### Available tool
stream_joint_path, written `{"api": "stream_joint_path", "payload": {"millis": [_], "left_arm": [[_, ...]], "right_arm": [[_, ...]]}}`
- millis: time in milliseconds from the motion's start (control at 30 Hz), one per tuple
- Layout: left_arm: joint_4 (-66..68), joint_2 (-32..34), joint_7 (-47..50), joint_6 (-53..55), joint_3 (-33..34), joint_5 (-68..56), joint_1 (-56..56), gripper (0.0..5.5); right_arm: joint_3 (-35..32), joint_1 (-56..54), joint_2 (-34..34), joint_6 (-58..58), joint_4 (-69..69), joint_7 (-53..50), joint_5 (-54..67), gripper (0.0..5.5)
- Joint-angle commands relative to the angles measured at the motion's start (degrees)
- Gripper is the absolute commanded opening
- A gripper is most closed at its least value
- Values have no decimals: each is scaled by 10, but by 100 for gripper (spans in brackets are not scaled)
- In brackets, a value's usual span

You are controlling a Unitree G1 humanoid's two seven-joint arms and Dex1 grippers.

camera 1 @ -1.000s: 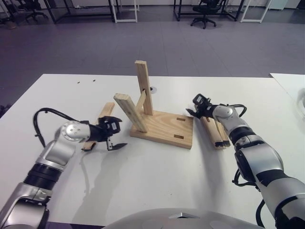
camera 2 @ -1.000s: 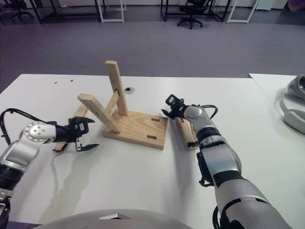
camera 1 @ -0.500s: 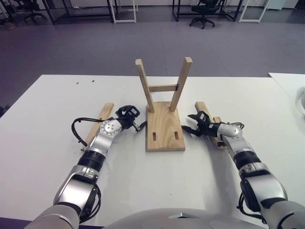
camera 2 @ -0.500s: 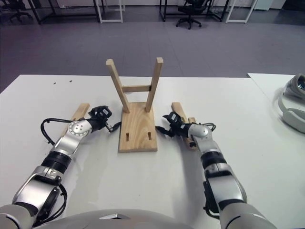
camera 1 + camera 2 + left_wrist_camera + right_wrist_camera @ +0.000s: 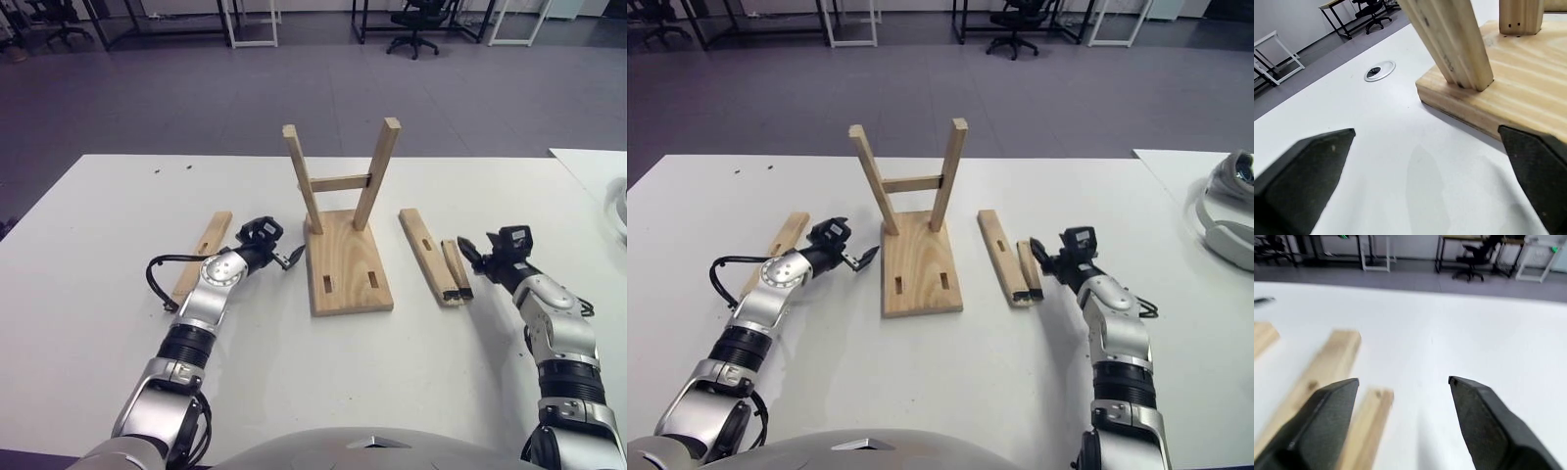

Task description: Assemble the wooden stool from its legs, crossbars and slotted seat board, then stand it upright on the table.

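Left gripper (image 5: 1426, 131), fingers apart, is positioned low over the white table (image 5: 313, 392) just beside the left edge of the slotted seat board (image 5: 348, 264). That board lies flat at table centre with two upright legs (image 5: 300, 178) in its far slots, joined by a fitted crossbar (image 5: 340, 182). Right gripper (image 5: 1403, 381), fingers likewise apart, is near a loose leg (image 5: 423, 245) and a short crossbar (image 5: 454, 274) lying side by side right of the board; a second loose leg (image 5: 204, 255) lies beyond the left arm.
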Motion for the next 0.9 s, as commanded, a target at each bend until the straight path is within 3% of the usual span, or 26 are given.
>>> {"api": "stream_joint_path", "payload": {"millis": [33, 167, 767, 900], "left_arm": [[-15, 7, 8, 13, 17, -6, 10, 540], [-22, 7, 5, 16, 21, -4, 17, 540], [-30, 5, 9, 26, 12, 10, 23, 540], [-37, 7, 12, 30, 9, 13, 25, 540]], "right_arm": [[5, 16, 15, 40, 6, -5, 14, 302], [12, 26, 27, 50, -15, -1, 23, 236], [61, 80, 9, 190, -103, -37, 25, 236], [72, 93, -5, 227, -100, -37, 18, 158]]}}
